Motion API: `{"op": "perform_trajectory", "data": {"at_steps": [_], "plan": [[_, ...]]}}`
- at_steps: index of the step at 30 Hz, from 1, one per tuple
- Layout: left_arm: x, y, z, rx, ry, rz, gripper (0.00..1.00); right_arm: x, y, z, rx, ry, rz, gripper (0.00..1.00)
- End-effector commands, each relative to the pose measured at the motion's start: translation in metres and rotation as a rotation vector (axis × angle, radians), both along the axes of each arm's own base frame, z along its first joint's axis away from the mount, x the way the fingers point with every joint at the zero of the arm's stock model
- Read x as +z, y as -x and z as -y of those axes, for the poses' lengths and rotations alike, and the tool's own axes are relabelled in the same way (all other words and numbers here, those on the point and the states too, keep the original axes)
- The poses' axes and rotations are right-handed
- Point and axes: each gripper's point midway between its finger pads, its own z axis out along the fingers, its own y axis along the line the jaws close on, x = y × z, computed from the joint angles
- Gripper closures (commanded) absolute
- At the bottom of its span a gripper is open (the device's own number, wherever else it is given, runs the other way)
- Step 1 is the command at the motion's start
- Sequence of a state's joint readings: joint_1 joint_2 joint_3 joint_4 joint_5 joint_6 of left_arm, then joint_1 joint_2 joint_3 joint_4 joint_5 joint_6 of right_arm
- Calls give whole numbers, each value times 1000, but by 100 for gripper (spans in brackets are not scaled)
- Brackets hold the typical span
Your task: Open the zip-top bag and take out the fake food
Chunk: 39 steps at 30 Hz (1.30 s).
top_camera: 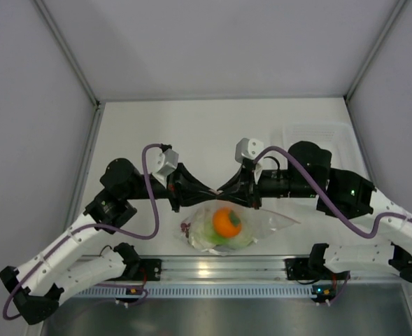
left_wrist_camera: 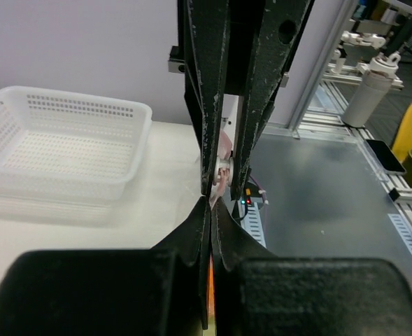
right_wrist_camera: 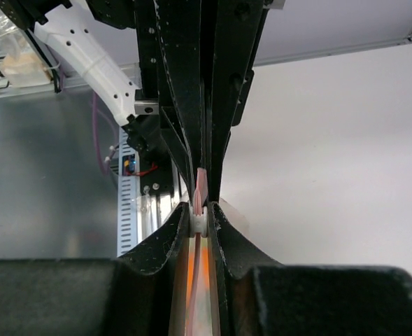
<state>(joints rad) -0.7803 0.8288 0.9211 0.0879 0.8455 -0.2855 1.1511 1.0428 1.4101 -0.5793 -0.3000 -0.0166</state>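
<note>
Mounting rail (top_camera: 219, 267) sits nearest; just beyond it lies the zip-top bag (top_camera: 258, 225), long axis left-right, one corner pointing right, with the fake food (top_camera: 226, 222) all inside, so nothing is out yet. At its far edge the left gripper (top_camera: 207, 192) and right gripper (top_camera: 228, 189) meet. Left wrist view: jaws clamped on the pink strip (left_wrist_camera: 221, 176). Right wrist view: jaws pinched on that strip (right_wrist_camera: 201, 183) too.

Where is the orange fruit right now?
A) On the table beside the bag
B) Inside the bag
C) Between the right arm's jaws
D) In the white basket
B: the top view shows the orange fruit through the clear plastic of the bag, enclosed by it.
</note>
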Motion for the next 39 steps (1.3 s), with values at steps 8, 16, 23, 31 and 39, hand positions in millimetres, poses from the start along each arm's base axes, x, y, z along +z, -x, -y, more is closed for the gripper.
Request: {"op": "perform_trajectory", "data": {"at_steps": [8, 16, 23, 31, 39], "plan": [[65, -42, -40, 416, 245, 100, 100, -23, -3, 29, -72, 18, 63, 100], [66, -98, -75, 788, 279, -22, 100, -34, -18, 65, -242, 49, 63, 100], [53, -138, -103, 1058, 287, -156, 100, -48, -30, 101, -393, 90, 61, 100], [37, -149, -106, 1117, 294, -233, 100, -55, -24, 114, -415, 83, 17, 100], [38, -135, -73, 931, 259, -179, 100, -59, -23, 109, -395, 98, 16, 94]]}}
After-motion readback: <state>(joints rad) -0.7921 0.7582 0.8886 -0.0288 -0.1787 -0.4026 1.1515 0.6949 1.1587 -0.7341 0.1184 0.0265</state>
